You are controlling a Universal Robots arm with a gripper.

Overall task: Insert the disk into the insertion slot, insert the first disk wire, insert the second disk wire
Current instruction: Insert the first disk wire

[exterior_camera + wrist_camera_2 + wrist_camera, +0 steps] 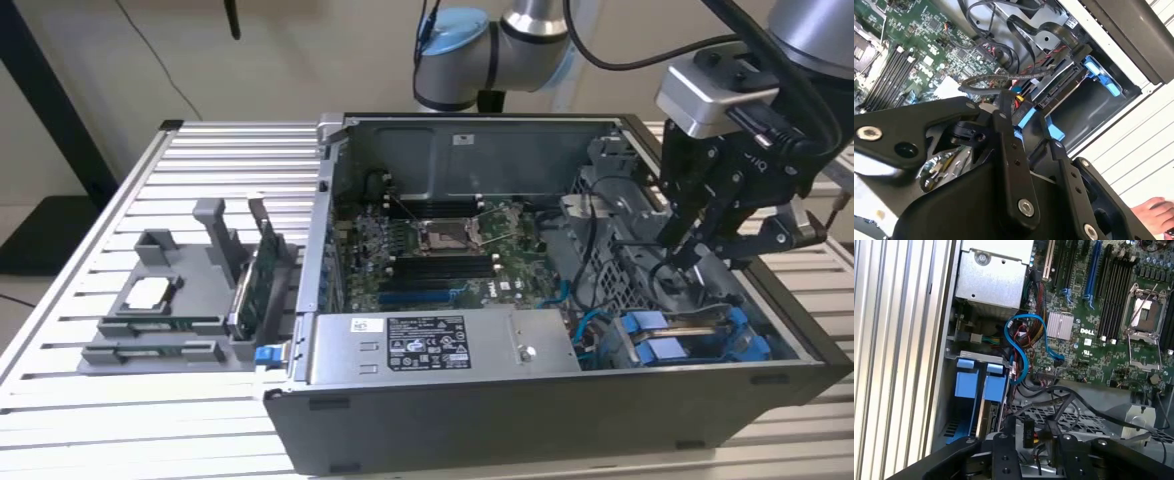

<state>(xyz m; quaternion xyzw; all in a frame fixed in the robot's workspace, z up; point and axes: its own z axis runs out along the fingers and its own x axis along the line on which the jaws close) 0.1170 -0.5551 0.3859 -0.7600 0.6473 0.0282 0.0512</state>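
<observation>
In the exterior view the open case sits on the slatted bench, its walls rising all round. On the exterior view's left the bench carries a grey fixture with bare slats about it. The arm comes in from above. The hand hangs inside the case near the wall on the exterior view's right, above the drive cage, with cables close on every side. The disk lies seated in the cage, beside a second blue carrier.

In the second wrist view the hand is just over a tangle of wires, with the disk's connector edge beyond it. Past that lie the case rim and the bench slats, where a person's fingertips show.

In the first wrist view the disk fills the slot farther from the case wall, leaving an empty bay between. A black plug with red and yellow leads sits at the tip of the hand. Whether the plug is gripped or merely touched I cannot tell.
</observation>
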